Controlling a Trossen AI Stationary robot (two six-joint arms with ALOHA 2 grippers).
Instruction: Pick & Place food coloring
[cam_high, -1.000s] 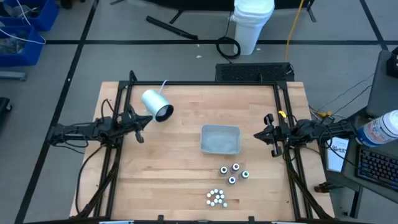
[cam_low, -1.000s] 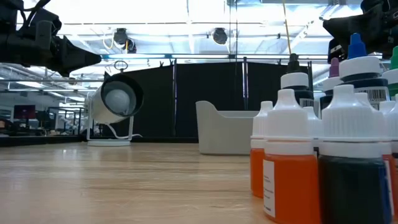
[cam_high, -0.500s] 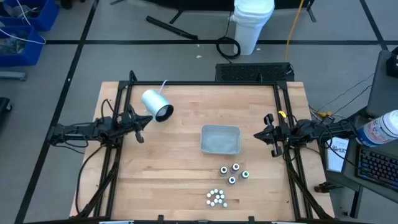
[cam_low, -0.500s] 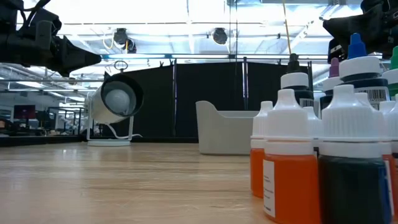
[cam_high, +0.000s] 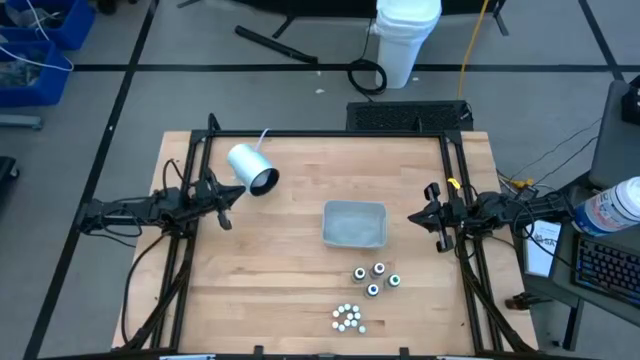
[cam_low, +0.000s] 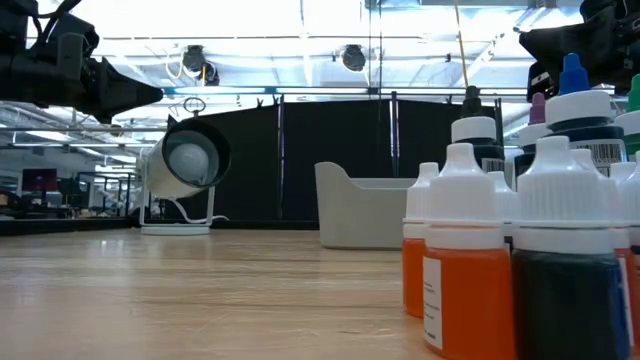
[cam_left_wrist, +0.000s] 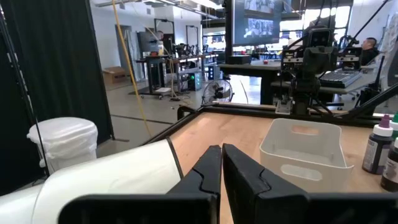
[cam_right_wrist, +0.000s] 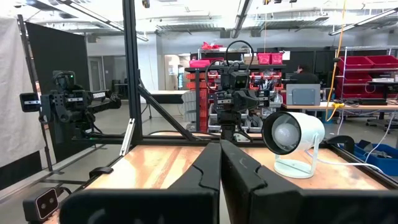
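The food coloring stands on its bases in two clusters near the table's front right: several bottles with dark bodies and white caps (cam_high: 376, 278), and several smaller white-capped ones (cam_high: 347, 317). Close to the low camera show an orange one (cam_low: 468, 265) and a dark green one (cam_low: 570, 275). My left gripper (cam_high: 226, 208) hovers shut at the table's left side, fingers level (cam_left_wrist: 221, 158). My right gripper (cam_high: 414, 216) hovers shut at the right side (cam_right_wrist: 220, 158). Both are far from the bottles and hold nothing.
A grey rectangular tray (cam_high: 354, 223) sits mid-table, just beyond the bottles. A big white cylinder with a dark mouth (cam_high: 252, 168) stands at the far left, close to my left gripper. A black frame (cam_high: 330, 134) edges the table. Bare wood lies across the left half.
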